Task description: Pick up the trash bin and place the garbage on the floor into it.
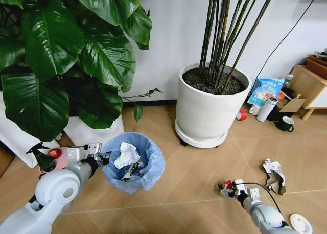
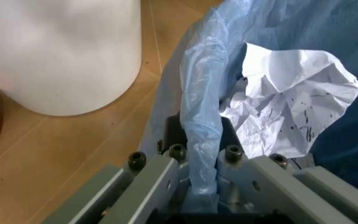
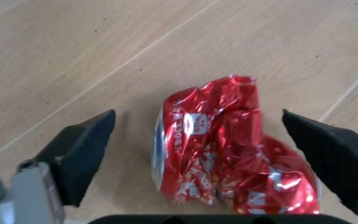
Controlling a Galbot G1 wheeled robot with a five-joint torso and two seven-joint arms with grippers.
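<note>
right gripper (image 3: 204, 144) low, jaws spread around red crushed scrap (image 3: 229, 149); left gripper (image 2: 201, 163) clamps trash bin (image 1: 134, 162) rim.

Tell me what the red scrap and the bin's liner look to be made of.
The red scrap between the open right hand looks like thin glossy metal or foil: sharp creases, mirror-bright highlights, maybe a crushed can. The liner, pinched at the rim by the left hand, looks like thin translucent blue plastic film, wrinkled and limp.

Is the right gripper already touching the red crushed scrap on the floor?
Apart. In the right wrist view the right gripper is open, one finger on each side of the red crushed scrap, with bare floor between finger and scrap.
</note>
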